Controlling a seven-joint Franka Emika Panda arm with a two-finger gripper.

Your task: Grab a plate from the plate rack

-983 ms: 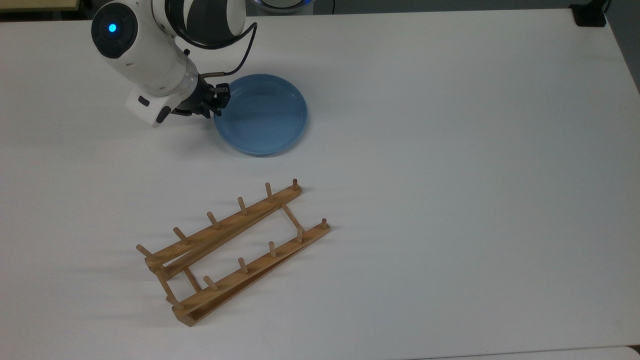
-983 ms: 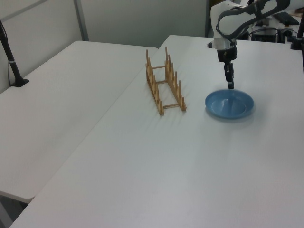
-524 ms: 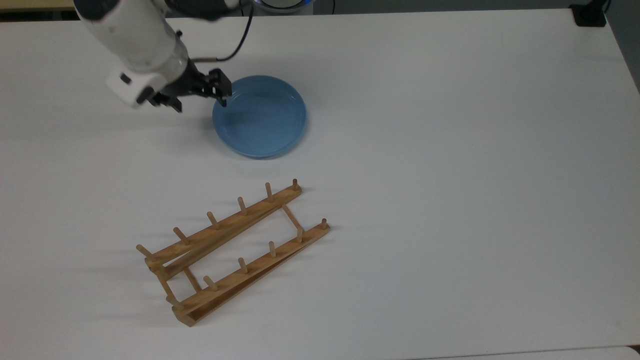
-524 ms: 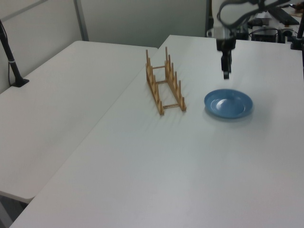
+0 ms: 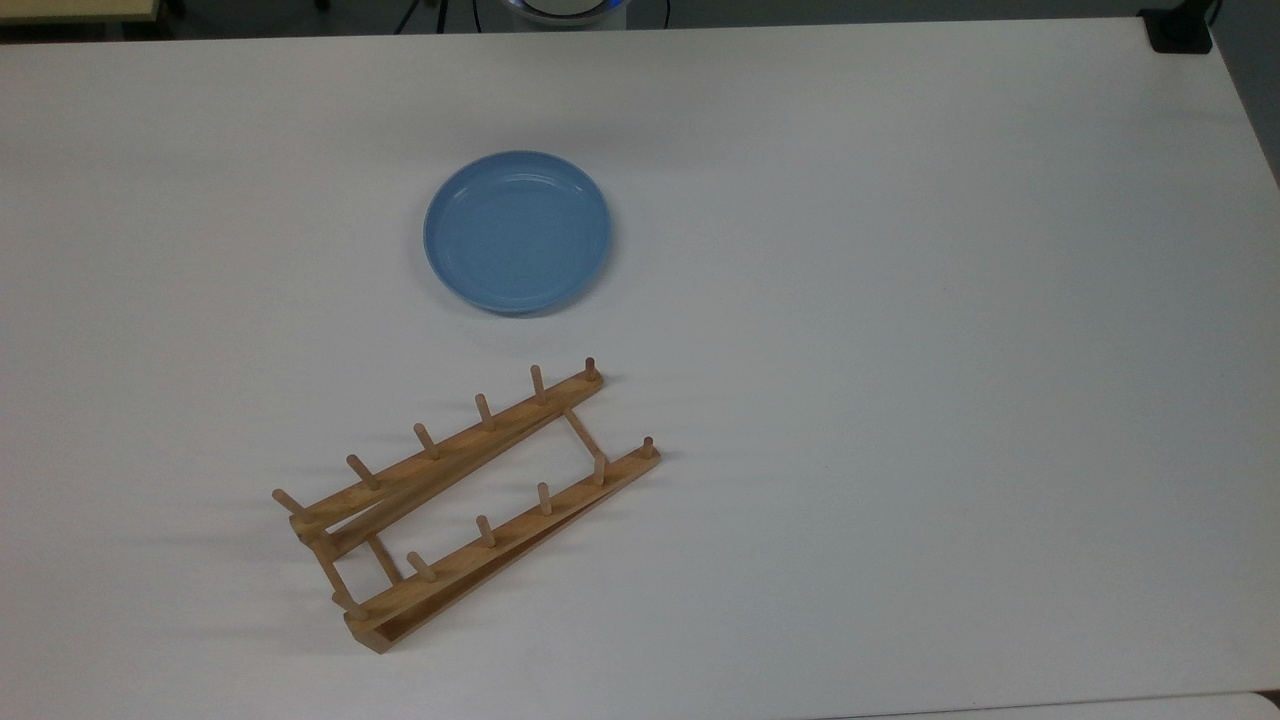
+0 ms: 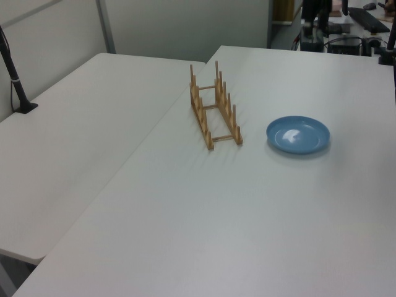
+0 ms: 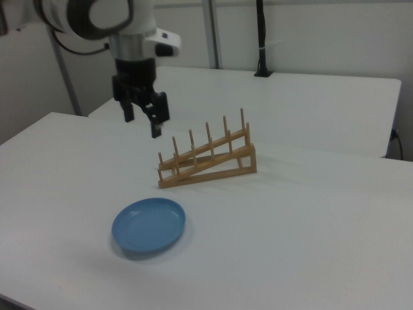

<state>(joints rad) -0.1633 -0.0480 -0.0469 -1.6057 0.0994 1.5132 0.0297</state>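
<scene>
One second ago we see the gripper (image 7: 143, 119) low at the rim of the plate (image 5: 517, 231); now it is lifted high above the table (image 5: 900, 300) and away from the plate. Its fingers are apart and hold nothing. The plate lies flat on the table, near the rack (image 5: 465, 500) but not touching it, and it has almost not moved. The rack has no plate between its pegs. We judge that the plate is already taken out and put down, and the arm is going back.
</scene>
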